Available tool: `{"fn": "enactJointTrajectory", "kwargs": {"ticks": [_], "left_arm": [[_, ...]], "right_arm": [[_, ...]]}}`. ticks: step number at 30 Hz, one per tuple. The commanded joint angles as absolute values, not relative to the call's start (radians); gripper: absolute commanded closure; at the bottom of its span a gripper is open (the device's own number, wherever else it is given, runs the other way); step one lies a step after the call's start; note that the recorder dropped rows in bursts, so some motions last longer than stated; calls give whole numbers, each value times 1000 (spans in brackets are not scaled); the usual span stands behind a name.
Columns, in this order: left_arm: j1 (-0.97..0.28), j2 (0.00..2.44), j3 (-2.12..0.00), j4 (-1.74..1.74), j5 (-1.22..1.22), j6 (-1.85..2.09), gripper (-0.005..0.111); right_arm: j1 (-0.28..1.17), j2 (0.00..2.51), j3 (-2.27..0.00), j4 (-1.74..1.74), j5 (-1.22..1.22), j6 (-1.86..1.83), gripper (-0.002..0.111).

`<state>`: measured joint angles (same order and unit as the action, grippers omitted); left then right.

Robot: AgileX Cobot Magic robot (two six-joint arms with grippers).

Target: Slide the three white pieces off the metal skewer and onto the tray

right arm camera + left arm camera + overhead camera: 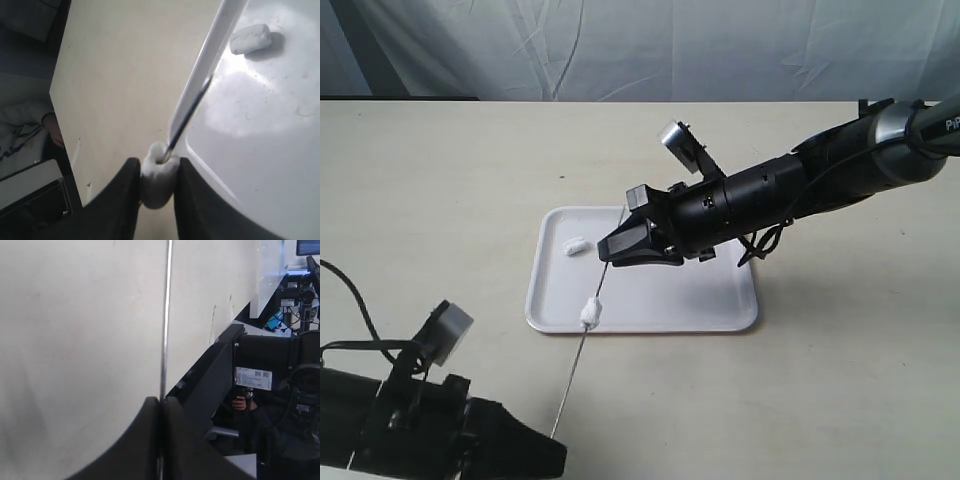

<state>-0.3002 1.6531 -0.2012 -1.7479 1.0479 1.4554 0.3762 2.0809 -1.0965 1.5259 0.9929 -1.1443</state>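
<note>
The white tray lies mid-table with one white piece loose on its left part, also seen as the white piece on the tray. The metal skewer slants up from my left gripper, which is shut on its lower end. A second white piece is threaded on it at the tray's front rim. My right gripper is over the tray. In the right wrist view this gripper is shut on a third piece, with the skewer through it; its fingers hide that piece in the exterior view. The left gripper pinches the skewer.
The right arm reaches in from the right above the tray's far right part. The left arm and its cable fill the near left corner. A pale curtain hangs behind the table's far edge.
</note>
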Motion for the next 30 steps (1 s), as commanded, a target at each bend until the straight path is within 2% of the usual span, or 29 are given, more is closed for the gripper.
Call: {"fn": "enactJointTrajectory", "kwargs": {"ticks": [1, 6, 12, 14, 16, 18, 19, 24, 26, 30], "left_arm": [[-300, 1653, -132, -1744, 1066, 1494, 107], [-300, 1653, -9, -1744, 1144, 1573, 107], [-298, 1653, 0, -1744, 1164, 1572, 107], [-294, 1653, -18, -1744, 1153, 1569, 107], [-286, 1653, -55, -1744, 1130, 1539, 107], [-279, 1653, -96, -1744, 1102, 1521, 107], [-275, 1653, -122, -1744, 1088, 1513, 107], [-270, 1653, -272, -1744, 1011, 1417, 107], [-270, 1653, -325, -1744, 1013, 1369, 107], [-270, 1653, -352, -1744, 1013, 1334, 107]], "right_arm": [[374, 2080, -1101, 1537, 978, -1151, 85], [372, 2080, -1101, 1540, 897, -1151, 85], [372, 2080, -1103, 1533, 841, -1155, 83], [372, 2080, -1104, 1526, 836, -1170, 74], [372, 2080, -1104, 1524, 838, -1170, 59], [372, 2080, -1104, 1524, 854, -1170, 51], [372, 2080, -1104, 1525, 866, -1167, 52], [372, 2079, -1104, 1525, 943, -1151, 69], [372, 2079, -1104, 1525, 992, -1151, 70], [384, 2079, -1104, 1545, 1044, -1151, 63]]}}
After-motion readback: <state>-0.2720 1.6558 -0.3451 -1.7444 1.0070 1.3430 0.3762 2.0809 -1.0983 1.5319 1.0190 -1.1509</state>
